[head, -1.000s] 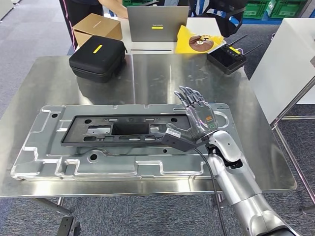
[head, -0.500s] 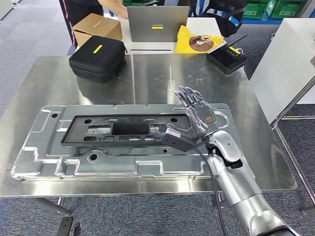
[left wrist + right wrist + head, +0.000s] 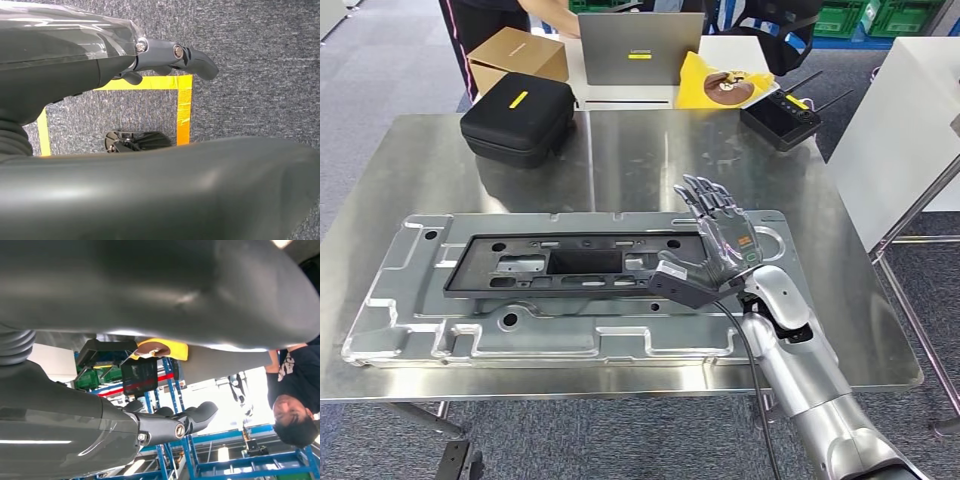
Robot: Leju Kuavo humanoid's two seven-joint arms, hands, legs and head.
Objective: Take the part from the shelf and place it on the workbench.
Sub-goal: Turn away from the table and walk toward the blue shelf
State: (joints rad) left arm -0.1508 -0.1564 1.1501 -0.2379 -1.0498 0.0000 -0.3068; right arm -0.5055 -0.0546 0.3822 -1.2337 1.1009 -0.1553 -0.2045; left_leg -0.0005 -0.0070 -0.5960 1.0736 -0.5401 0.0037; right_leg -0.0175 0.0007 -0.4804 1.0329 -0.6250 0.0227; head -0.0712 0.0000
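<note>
A steel workbench [image 3: 637, 150] fills most of the head view. Across its lower half lies a large pressed metal panel [image 3: 418, 310]. The part [image 3: 554, 268], a long black frame with cut-outs, lies flat on that panel, left of centre.

From the lower right corner the robot's silver right arm reaches up to the part's right end. The right hand [image 3: 716, 240] is open, fingers [image 3: 701, 195] spread and pointing toward the top of the frame, holding nothing. Its thumb lies over the right end of the part; whether it touches cannot be told.

In the left wrist view the left hand [image 3: 75, 65] is over grey carpet marked with yellow tape [image 3: 183, 107], fingers extended, holding nothing.

At the upper left of the bench sits a black zip case [image 3: 518, 117]. Behind the bench are a cardboard box [image 3: 518, 55], a grey laptop [image 3: 640, 45], a yellow cloth [image 3: 720, 82] and a black controller [image 3: 780, 115].
</note>
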